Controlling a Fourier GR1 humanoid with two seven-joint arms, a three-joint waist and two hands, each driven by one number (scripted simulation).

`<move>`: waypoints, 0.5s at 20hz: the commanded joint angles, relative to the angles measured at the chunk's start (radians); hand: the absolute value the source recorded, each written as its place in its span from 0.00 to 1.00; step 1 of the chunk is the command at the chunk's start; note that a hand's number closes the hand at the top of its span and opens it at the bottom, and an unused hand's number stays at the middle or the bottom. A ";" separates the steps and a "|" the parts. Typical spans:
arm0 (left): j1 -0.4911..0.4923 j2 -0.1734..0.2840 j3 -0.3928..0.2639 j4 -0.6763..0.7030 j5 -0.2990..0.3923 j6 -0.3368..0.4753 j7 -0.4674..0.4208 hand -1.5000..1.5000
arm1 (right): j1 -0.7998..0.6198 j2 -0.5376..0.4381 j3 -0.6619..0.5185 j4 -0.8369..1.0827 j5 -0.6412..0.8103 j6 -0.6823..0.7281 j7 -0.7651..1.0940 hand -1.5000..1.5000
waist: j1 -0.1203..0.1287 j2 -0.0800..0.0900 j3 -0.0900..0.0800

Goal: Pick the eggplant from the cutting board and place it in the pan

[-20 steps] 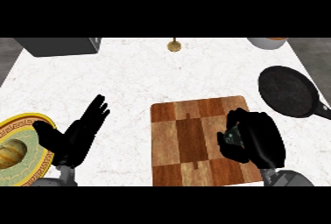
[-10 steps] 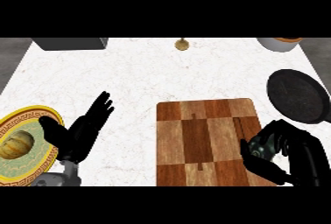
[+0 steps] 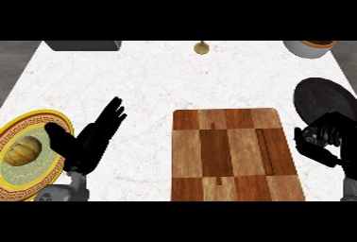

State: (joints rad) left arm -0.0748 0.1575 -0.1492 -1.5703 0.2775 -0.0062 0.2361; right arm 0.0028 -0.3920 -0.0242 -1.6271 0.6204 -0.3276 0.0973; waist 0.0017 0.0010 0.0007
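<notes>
A pale marbled counter (image 3: 209, 90) filled the view, with a wooden cutting board (image 3: 233, 156) lying right of centre. At the right edge, the right hand (image 3: 324, 142) had its fingers (image 3: 312, 147) curled inward round something that they partly hid; by the task this was likely the eggplant, though only a dark, shiny part of it could be made out, and none lay on the board. That hand hung just beside the board's right edge and right at the lower rim of the dark pan (image 3: 322, 97), partly over it. The left hand (image 3: 87, 139) rested open at the lower left, fingers straight and spread, beside a gold-rimmed plate (image 3: 42, 186) carrying a round tan item (image 3: 26, 150). Further out, a grey box (image 3: 83, 45), a small brass-coloured object (image 3: 201, 47) and a bowl (image 3: 310, 47) sat along the far edge. Judged from this, the pick looked done and the carry nearly so; what remained was to bring the hand fully over the pan and release.
</notes>
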 commanded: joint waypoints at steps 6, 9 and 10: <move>-0.020 -0.019 -0.011 0.007 -0.020 -0.013 0.002 0.50 | -0.310 -0.012 -0.200 0.544 -0.012 -0.220 -0.233 1.00 | 0.021 0.006 0.001; -0.002 -0.051 -0.043 0.006 -0.065 0.022 -0.011 0.50 | -0.384 -0.059 -0.277 0.712 -0.044 -0.268 -0.312 1.00 | 0.023 0.008 0.002; 0.001 -0.029 -0.032 -0.050 -0.030 -0.005 0.021 0.50 | -0.442 -0.014 -0.281 0.776 -0.060 -0.307 -0.330 1.00 | 0.032 0.008 0.002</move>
State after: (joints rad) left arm -0.0741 0.1277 -0.1731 -1.5834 0.2484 -0.0064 0.2391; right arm -0.3064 -0.4143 -0.2355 -1.0646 0.5894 -0.5494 -0.1568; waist 0.0213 0.0062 0.0020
